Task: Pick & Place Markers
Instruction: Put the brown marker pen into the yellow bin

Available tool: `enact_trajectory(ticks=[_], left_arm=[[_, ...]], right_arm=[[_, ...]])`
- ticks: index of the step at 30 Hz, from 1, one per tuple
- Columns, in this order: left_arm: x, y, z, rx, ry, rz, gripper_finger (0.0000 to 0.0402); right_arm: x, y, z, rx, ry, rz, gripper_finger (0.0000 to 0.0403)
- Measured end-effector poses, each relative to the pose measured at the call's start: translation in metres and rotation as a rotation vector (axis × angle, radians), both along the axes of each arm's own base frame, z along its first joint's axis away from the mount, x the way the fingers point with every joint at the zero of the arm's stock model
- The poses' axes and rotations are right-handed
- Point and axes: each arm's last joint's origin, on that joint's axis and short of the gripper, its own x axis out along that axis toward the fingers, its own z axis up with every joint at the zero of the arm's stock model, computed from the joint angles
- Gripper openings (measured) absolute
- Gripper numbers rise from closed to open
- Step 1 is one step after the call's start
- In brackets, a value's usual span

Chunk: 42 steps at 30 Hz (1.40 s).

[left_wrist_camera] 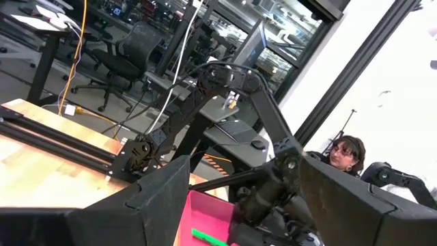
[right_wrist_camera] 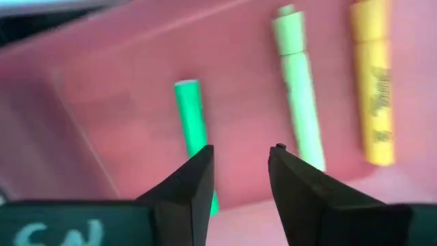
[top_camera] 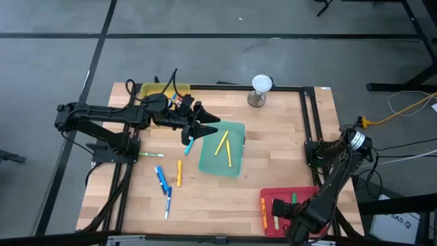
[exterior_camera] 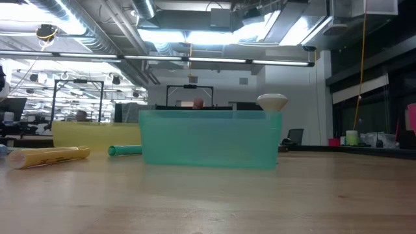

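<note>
Blue markers (top_camera: 162, 180) lie loose on the counter (top_camera: 218, 195), near-left, long axes running near-far, just near of the left hand (top_camera: 193, 134), which hangs released above. Right hand (top_camera: 290, 208) sits over the red tray (top_camera: 268, 196), fingers parted, green marker (right_wrist_camera: 191, 119) dropped inside.

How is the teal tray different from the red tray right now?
The teal tray sits near the table's middle; the red tray lies at the near edge on the right arm's side. The teal tray holds two yellow markers; the red tray holds an orange marker, a pale green one and a green one. The right gripper hovers over the red tray, while the left gripper is at the teal tray's edge. Both are shallow rectangular trays.
</note>
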Motion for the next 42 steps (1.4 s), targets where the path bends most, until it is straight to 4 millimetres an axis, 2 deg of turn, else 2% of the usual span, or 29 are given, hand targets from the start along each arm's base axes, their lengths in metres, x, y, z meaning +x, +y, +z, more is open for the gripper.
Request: enact_trajectory(ticks=[6, 12, 19, 28, 34, 37, 42], left_arm=[[0.0, 0.0, 0.0, 0.0, 0.0, 0.0, 0.0267], [0.0, 0.0, 0.0, 0.0, -0.004, -0.001, 0.0267], [0.0, 0.0, 0.0, 0.001, -0.004, -0.009, 0.0267], [0.0, 0.0, 0.0, 0.001, -0.003, -0.01, 0.0267], [0.0, 0.0, 0.0, 0.001, -0.003, -0.01, 0.0267], [0.0, 0.0, 0.0, 0.001, -0.003, -0.01, 0.0267], [0.0, 0.0, 0.0, 0.001, -0.003, -0.01, 0.0267]], right_arm=[[0.011, -0.002, 0.042, 0.062, -0.028, -0.192, 0.0122], [0.028, -0.007, 0.076, 0.137, -0.127, -0.487, 0.0102], [0.046, -0.016, 0.101, 0.223, -0.269, -0.909, 0.0081], [0.052, -0.023, 0.105, 0.349, -0.405, -1.512, 0.0056], [0.051, -0.031, 0.103, 0.378, -0.415, -1.817, 0.0027], [0.051, -0.039, 0.102, 0.343, -0.428, -1.929, 0.0006], [0.056, -0.052, 0.101, 0.284, -0.47, -1.99, 0.0007]])
